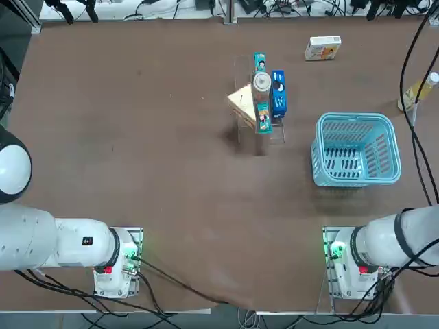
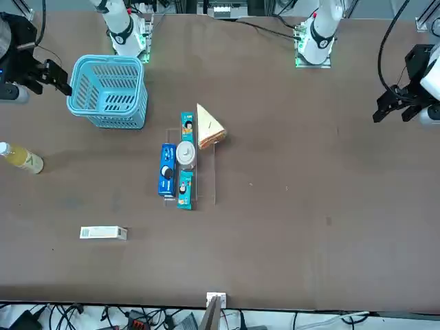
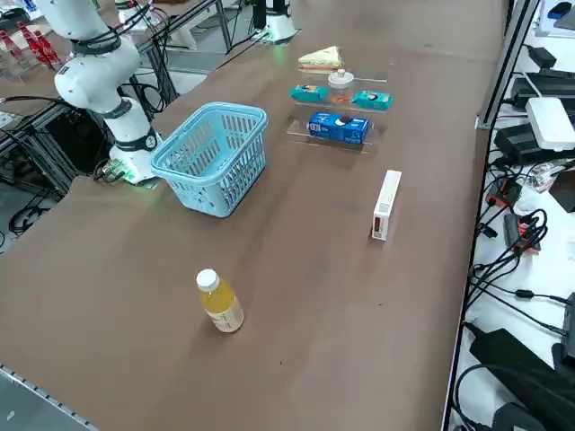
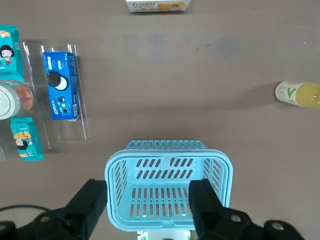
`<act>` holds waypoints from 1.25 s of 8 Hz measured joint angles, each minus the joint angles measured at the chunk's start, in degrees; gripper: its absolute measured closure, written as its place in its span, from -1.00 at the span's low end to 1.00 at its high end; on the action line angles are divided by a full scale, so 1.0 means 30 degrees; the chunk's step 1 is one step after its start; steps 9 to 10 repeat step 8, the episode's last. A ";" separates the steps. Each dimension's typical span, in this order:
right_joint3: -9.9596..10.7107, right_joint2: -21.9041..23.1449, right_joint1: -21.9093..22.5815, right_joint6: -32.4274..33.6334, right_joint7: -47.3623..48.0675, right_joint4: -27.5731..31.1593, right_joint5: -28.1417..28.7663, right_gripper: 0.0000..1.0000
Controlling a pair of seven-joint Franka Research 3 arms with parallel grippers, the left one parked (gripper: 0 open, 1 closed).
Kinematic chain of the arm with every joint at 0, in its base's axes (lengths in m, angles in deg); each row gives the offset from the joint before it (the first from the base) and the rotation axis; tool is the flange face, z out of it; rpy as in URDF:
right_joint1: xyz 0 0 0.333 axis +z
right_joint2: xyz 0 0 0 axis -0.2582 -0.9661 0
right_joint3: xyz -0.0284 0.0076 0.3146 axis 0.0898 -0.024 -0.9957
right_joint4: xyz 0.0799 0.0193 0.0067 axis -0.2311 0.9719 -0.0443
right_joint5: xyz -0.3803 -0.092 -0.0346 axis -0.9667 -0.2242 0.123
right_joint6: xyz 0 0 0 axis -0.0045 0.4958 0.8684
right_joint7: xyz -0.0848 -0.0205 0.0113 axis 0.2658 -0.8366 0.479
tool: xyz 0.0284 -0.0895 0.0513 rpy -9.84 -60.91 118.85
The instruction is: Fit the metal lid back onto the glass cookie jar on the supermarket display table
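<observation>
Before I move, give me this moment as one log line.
right gripper: open, above blue basket | cookie jar: lid on, among snack packs

Blue basket [image 1: 357,150] sitting nr tabletop's right edge; juice btl [image 1: 420,92] standing beyond it, nr same edge; white box [image 1: 322,48] lying twd far edge; sandwich [image 1: 243,105] resting left of blue snack box [image 1: 278,94].

Your right arm [image 1: 391,240] is glossy white with dark grey joint bands, a white base with a red spot and green light, black cables, and a black pincer [image 4: 147,205] with round screws.
</observation>
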 joint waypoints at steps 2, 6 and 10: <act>0.0033 -0.0010 0.0001 0.0000 -0.0001 0.0000 0.0000 -0.99; 0.1770 -0.0040 0.1340 -0.0102 -0.1922 -0.0001 0.0047 -0.99; 0.2026 -0.0039 0.1389 -0.0633 -0.2364 -0.0006 0.0063 -0.99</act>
